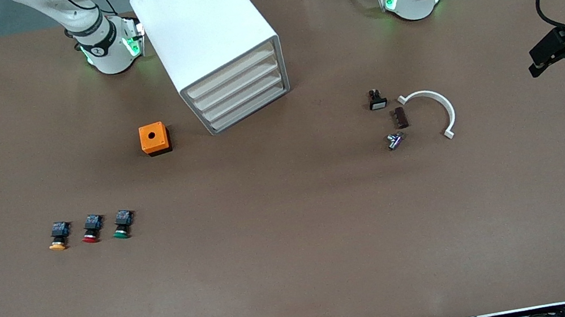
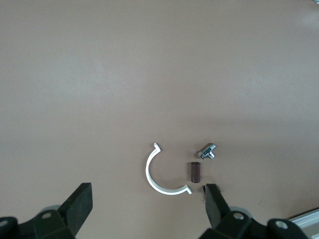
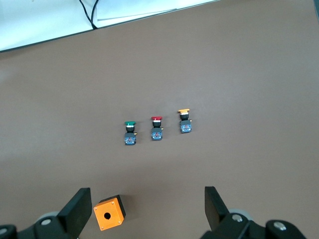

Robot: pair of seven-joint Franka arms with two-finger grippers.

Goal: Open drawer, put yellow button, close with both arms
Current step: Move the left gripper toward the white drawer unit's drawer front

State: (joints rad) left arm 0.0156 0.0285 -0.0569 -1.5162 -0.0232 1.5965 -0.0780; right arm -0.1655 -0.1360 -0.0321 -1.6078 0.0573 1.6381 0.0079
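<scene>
The yellow button [image 1: 58,237] lies nearest the camera, beside the red button [image 1: 91,229]. The left gripper [image 2: 149,209] hangs spread wide over the white half-ring [image 2: 162,175]. The right gripper [image 3: 148,211] hangs released above the orange box [image 3: 109,212]. The drawer [image 1: 232,74] is shut in the white cabinet [image 1: 207,33].

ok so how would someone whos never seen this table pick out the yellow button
Start at the white cabinet, then the orange box beside it. Nearer the front camera from that box is a row of three push buttons; the yellow button is the end one toward the right arm's end, next to the red button, the only yellow-orange cap.
</scene>
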